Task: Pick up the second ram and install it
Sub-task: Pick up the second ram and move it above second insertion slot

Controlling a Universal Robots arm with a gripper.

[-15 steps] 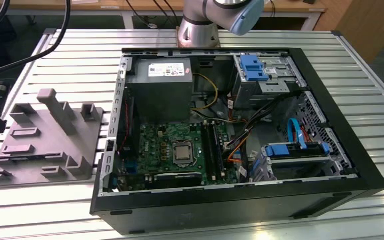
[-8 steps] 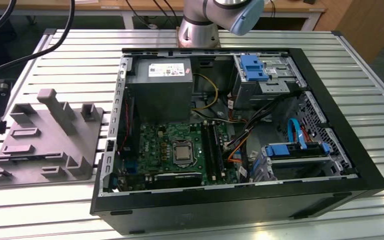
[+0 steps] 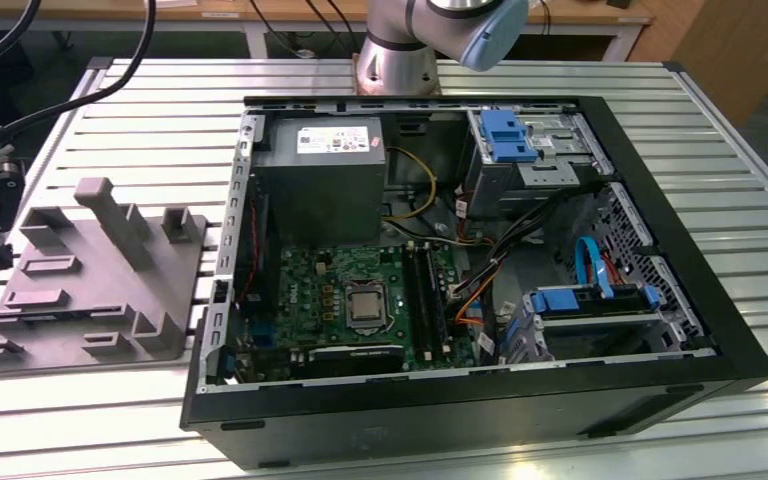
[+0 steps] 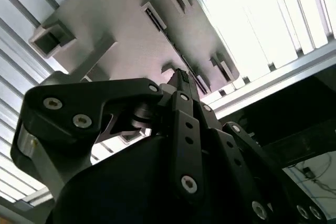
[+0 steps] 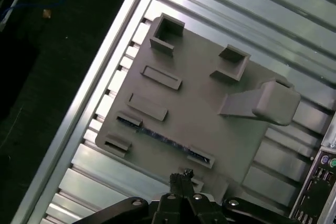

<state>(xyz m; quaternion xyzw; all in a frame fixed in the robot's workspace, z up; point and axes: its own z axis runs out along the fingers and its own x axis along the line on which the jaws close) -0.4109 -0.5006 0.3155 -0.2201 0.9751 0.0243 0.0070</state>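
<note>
Student: Ram position and claw state, as shown?

Tutor: Ram stands edge-on in the long slot of the grey jig, a dark strip between two end brackets in the first wrist view. The claw hangs over the jig's edge, near the strip and not touching it. Its fingertips are pressed together and carry nothing.

Student: Handling of the ram?

Tutor: Judged light, thin and stiff, yet fragile: a bare card that would not bear bending or twisting. Its flat faces sit mostly inside the slot, so the exposed upper edge is the place to take hold. A pinch near mid-length, across the thickness, should lift it level. So narrow and smooth an edge may slip under a weak pinch.

Student: Containers and contents?

Tutor: The jig lies on the slatted counter, to the exterior view's left of the open case. Its square pockets and short slots appear unfilled. The case holds a power supply, a board with CPU socket, cables, and blue-latched drive bays. Beside the socket run dark ram slots; whether one already carries a stick cannot be told.
</note>
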